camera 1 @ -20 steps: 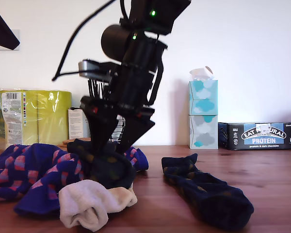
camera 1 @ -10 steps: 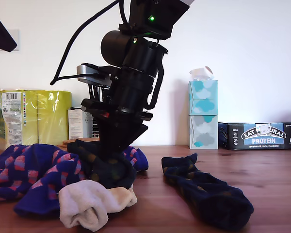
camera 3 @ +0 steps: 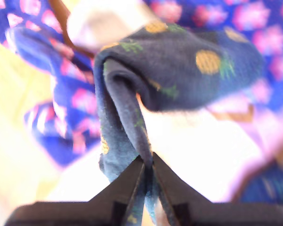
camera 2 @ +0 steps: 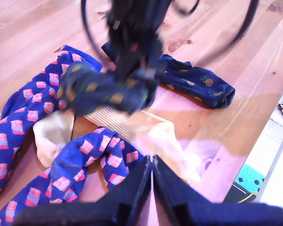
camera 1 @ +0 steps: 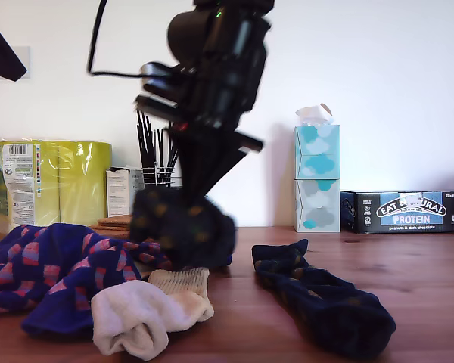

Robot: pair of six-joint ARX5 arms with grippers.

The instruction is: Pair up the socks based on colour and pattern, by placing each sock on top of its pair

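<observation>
Navy dotted sock (camera 1: 183,228), pinched in my second end effector (camera 3: 148,165), now hangs lifted off the pile, ready for its mate (camera 1: 323,301).

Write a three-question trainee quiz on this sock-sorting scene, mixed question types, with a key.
1. True or false: my second gripper has its jaws shut on the lifted navy dotted sock.
2. Which sock lies alone toward the exterior view's right? A) checked blue B) cream C) navy dotted
3. Fill in: my first gripper holds ____.

Key:
1. True.
2. C, the second navy dotted sock; the checked blue socks and cream socks sit toward that view's left.
3. Nothing; its jaws are shut on no sock.
</observation>
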